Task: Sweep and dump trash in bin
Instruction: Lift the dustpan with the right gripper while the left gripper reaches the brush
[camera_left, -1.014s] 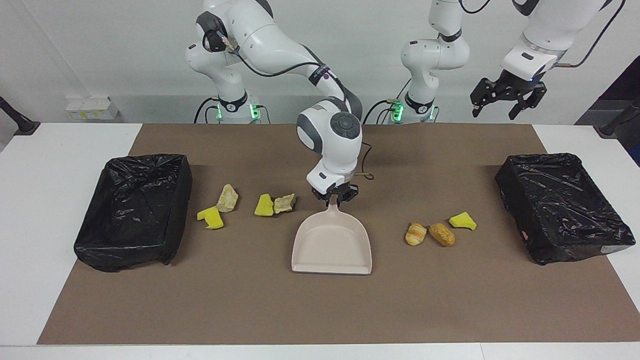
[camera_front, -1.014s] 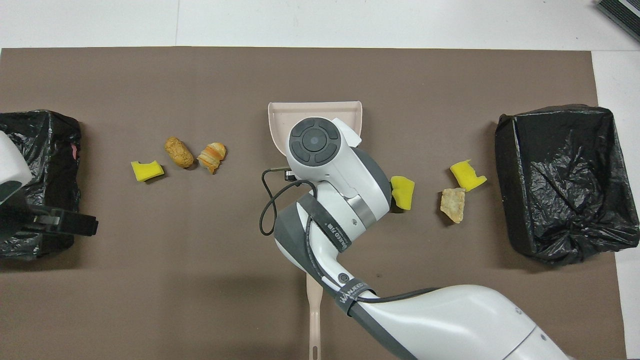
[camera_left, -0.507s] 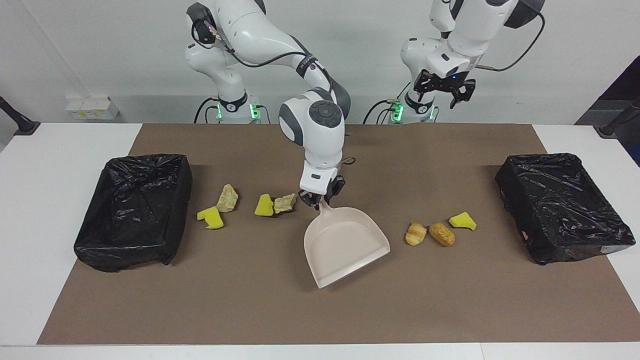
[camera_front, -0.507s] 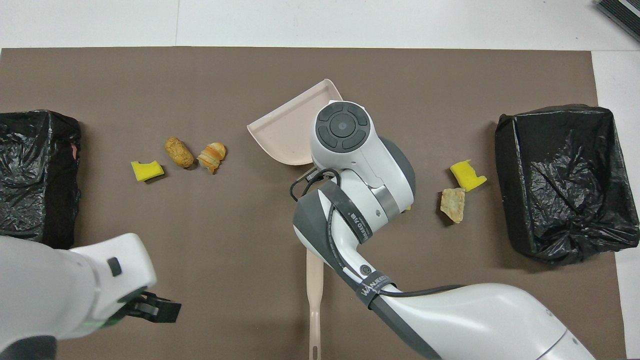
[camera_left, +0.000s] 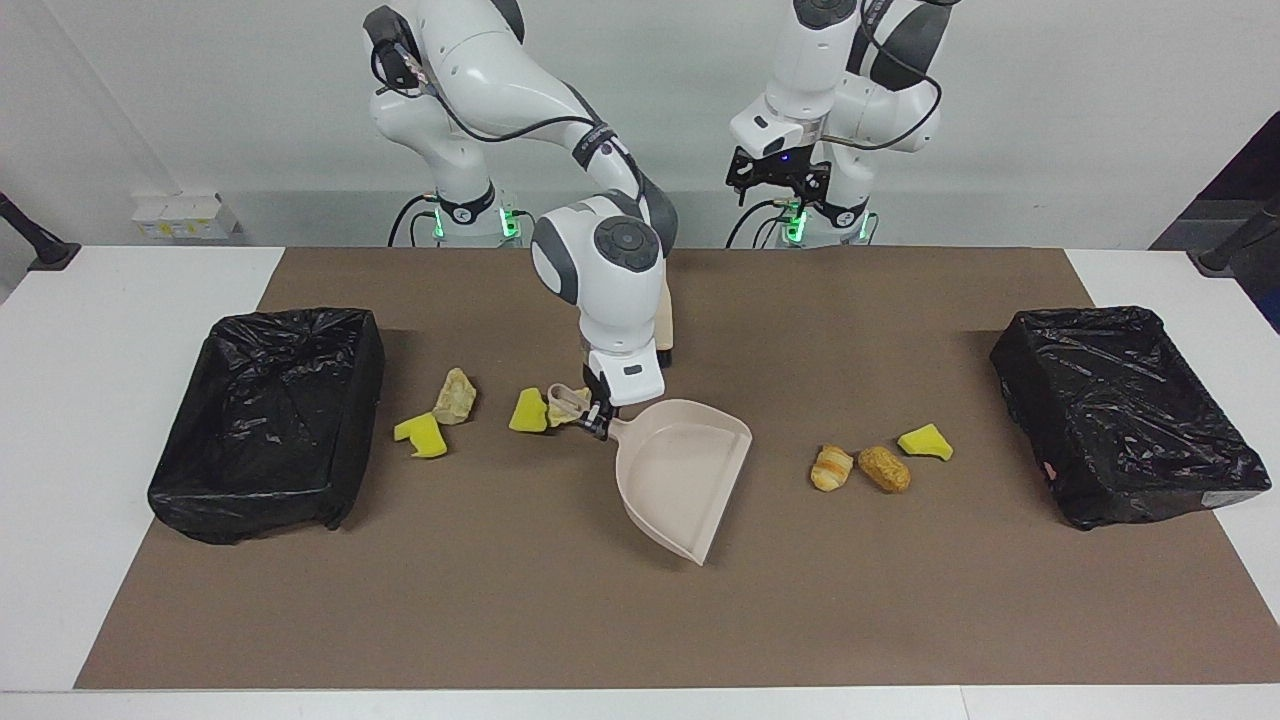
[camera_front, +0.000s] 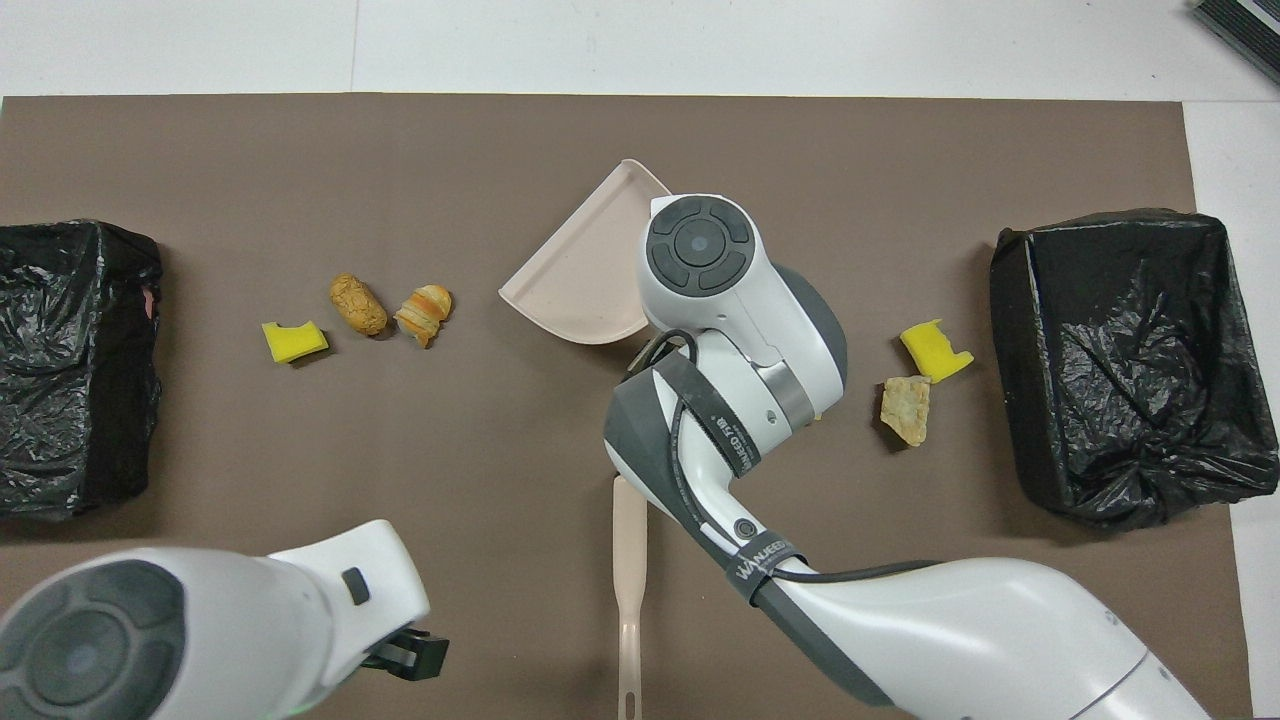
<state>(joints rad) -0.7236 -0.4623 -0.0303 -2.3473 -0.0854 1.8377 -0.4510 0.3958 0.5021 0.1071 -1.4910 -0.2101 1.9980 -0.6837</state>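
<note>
Since a second ago, the dustpan (camera_left: 680, 475) has swung round in my right jaws, so its open mouth now faces the left arm's end of the surface (camera_left: 520, 600) instead of the edge farthest from me. My left jaws have come in from above the bin at that end and now hang high over my own edge, near its middle.

Right jaws: closed narrow on the dustpan's handle, close to the pan. The overhead view hides this grip under my own wrist.

Left jaws: wide apart, holding nothing. Only a dark tip shows from above.

Trash, all seven bits on the surface, none in either bin:
- Toward the right arm's end: a yellow sponge chunk (camera_left: 425, 436) touching a pale stone lump (camera_left: 455, 395).
- Just beside my right jaws: a second sponge chunk (camera_left: 527, 410) and a second stone lump (camera_left: 570, 408). The handle's end crosses that lump, and I cannot tell whether they touch. From above my arm covers both almost entirely.
- Toward the left arm's end: two bread rolls (camera_left: 831, 467) (camera_left: 884, 468) side by side and a third sponge chunk (camera_left: 924, 441).

A black-lined bin (camera_left: 270, 420) stands at the right arm's end of the surface and another (camera_left: 1120, 410) at the left arm's end.

A long beige handle (camera_front: 629, 590) lies near my edge. Its upper end is hidden beneath my right arm.
</note>
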